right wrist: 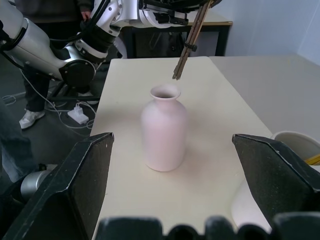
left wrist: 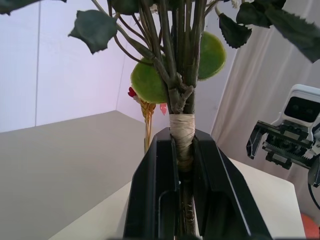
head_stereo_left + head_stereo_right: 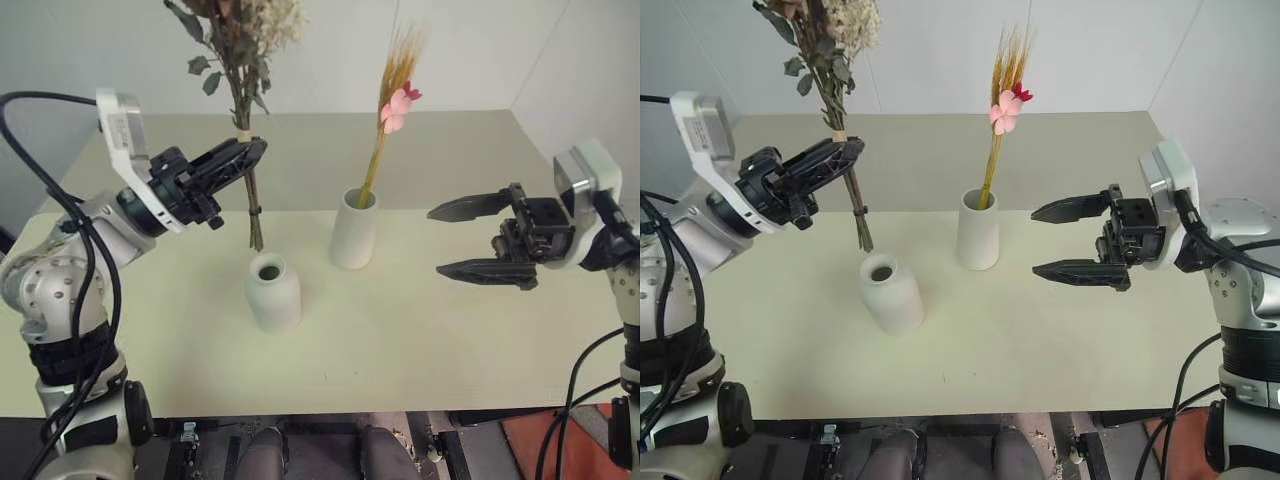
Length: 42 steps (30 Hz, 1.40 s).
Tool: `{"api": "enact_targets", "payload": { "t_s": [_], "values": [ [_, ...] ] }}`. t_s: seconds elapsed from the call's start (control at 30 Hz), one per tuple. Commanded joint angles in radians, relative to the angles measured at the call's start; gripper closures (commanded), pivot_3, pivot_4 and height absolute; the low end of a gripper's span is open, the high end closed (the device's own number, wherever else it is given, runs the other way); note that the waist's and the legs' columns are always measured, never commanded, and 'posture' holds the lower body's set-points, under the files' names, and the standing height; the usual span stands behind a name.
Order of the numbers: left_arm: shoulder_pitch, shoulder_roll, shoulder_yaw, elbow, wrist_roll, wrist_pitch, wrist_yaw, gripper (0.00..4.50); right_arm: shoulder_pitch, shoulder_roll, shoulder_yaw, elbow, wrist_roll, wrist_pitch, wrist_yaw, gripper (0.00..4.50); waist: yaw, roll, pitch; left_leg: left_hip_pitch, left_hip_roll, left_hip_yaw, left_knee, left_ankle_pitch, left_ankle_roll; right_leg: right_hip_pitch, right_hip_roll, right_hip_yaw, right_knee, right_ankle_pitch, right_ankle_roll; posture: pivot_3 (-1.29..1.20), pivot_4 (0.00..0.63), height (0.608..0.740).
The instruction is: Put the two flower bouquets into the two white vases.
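Holding the bushy bouquet of pale blooms, grey-green leaves and brown stems (image 3: pixel 243 60) upright, the left gripper (image 3: pixel 243 158) is clamped on its taped stems, stem tips hanging just at 11 o'clock of the short matte white narrow-neck bottle vase (image 3: pixel 273 292). Slim yellow wheat-like bunch w/ pink flowers (image 3: pixel 393 100) already stands in the tall white tapered vase (image 3: pixel 354 230), at 1 o'clock of the bottle. Right gripper (image 3: pixel 465 240) idle at 3 o'clock, jaws wide, nothing held. Step: 2nd bouquet insertion. Next, prob.: centre stems over the narrow neck, then lower.

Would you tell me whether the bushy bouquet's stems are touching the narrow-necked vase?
Apart: the right wrist view shows the stems hanging clear above the narrow-necked vase.
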Motion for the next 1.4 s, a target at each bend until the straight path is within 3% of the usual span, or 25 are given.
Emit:
{"api": "enact_targets", "payload": {
  "t_s": [0.03,1.2,1.23,1.4],
  "values": [
    [-0.017,-0.008,-0.011,-0.028,-0.033,-0.038,0.003,4.38,-0.003,-0.012,-0.034,-0.028,0.020,-0.011,-0.004,0.00,0.000,0.000,0.000,0.000,0.000,0.000,0.000,0.000,0.000,0.000,0.000,0.000,0.000,0.000,0.000,0.00,0.150,0.740],
    [0.202,0.062,-0.132,-0.105,0.042,-0.122,-0.070,4.38,0.025,-0.002,-0.032,-0.052,0.015,-0.019,-0.075,0.00,0.000,0.000,0.000,0.001,0.000,0.000,0.000,0.000,0.000,0.001,0.000,0.000,0.000,0.000,0.000,0.00,0.150,0.740],
    [0.222,0.073,-0.123,-0.113,0.033,-0.112,-0.068,3.67,0.025,-0.003,-0.032,-0.053,0.015,-0.017,-0.076,0.00,0.000,0.000,0.000,0.001,0.000,0.000,0.000,0.000,0.000,0.001,0.000,0.000,0.000,0.000,0.000,0.00,0.150,0.740],
    [0.367,0.133,-0.030,-0.184,-0.039,-0.074,-0.061,2.18,0.052,-0.012,-0.044,-0.069,0.020,-0.012,-0.080,0.00,-0.004,0.000,0.000,0.002,0.001,0.000,0.000,0.000,0.000,0.001,0.001,0.000,-0.001,0.000,0.000,0.00,0.150,0.740]
  ]
}}
